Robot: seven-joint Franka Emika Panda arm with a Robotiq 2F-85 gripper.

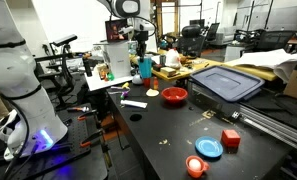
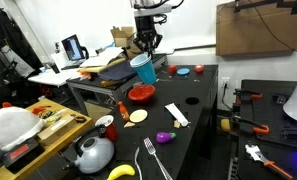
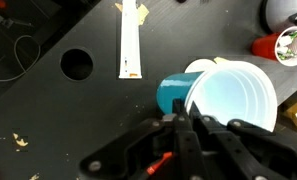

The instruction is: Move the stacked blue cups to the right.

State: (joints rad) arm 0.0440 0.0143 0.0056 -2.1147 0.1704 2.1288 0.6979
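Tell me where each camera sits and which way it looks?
Exterior view: near the blue plate, looking along the dark table; the arm and claw show at the far end.
Exterior view: near the kettle, looking across the table; the claw holds the stacked blue cups tilted.
Wrist view: on the wrist, looking down at the claw gripping the cups.
Shared: both exterior views show the red bowl.

Wrist view: dark robot hand (image 3: 186, 122) blurred, cut off by bottom edge. Most of pale yellow round disc (image 3: 197, 68) hidden behind light blue nested plastic cups (image 3: 228, 95). At right edge, red round container (image 3: 284, 46) clipped. In an exterior view, yellow banana (image 2: 121, 172) clipped at bottom.
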